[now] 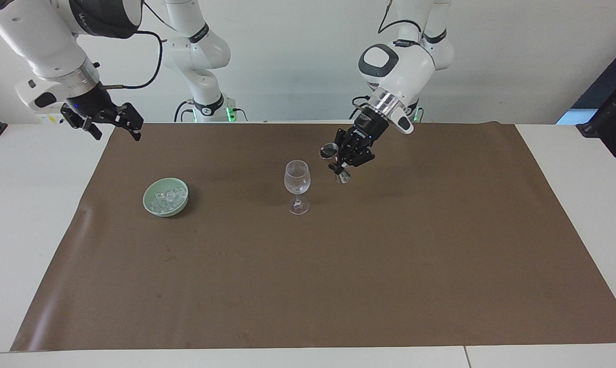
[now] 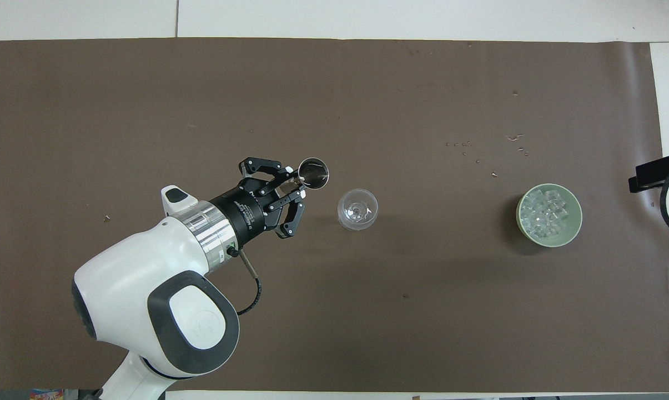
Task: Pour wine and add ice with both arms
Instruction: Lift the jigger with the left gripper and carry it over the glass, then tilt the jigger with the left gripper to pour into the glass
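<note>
Near the middle of the brown mat (image 1: 338, 286), the left gripper (image 1: 344, 156), clamped on a tilted metal jigger (image 1: 335, 162), hangs beside the wine glass (image 1: 297, 186); a misjudged tip could spill wine (or topple it). Ice (image 1: 167, 197) fills the green bowl (image 1: 153, 205) toward the mat's right-arm edge, where the right gripper (image 1: 114, 121) waits, spread wide with 0 held.

I work in a robotics lab: bare white wall (image 1: 297, 56), white tabletop (image 1: 31, 204) under brown paper (image 1: 308, 266).

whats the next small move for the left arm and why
Probably carry the jigger the last bit over the wine glass and tip it further. The left gripper is shut on the jigger, tilted in the air beside the rim, not yet above the glass.
</note>
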Action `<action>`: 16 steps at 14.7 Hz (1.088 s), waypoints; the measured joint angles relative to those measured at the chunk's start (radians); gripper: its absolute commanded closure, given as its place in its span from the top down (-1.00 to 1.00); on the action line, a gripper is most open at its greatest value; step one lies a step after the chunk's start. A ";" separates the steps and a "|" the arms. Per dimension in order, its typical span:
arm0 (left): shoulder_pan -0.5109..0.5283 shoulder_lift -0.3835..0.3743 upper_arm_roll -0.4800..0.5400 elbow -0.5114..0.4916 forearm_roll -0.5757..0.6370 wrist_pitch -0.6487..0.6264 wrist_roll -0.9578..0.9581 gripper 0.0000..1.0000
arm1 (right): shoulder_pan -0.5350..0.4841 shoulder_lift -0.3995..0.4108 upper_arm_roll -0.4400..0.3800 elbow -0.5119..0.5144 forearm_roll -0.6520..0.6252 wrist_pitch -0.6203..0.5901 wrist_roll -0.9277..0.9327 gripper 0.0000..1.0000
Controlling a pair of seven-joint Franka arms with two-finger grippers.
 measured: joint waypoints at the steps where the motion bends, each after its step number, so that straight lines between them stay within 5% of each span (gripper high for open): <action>1: -0.020 0.022 -0.001 0.005 0.025 0.024 0.000 -1.00 | 0.000 0.000 0.000 0.000 0.000 0.000 0.000 1.00; 16: -0.056 0.083 -0.001 -0.002 0.463 0.044 0.003 -1.00 | 0.000 0.000 0.000 0.000 0.000 0.000 0.000 1.00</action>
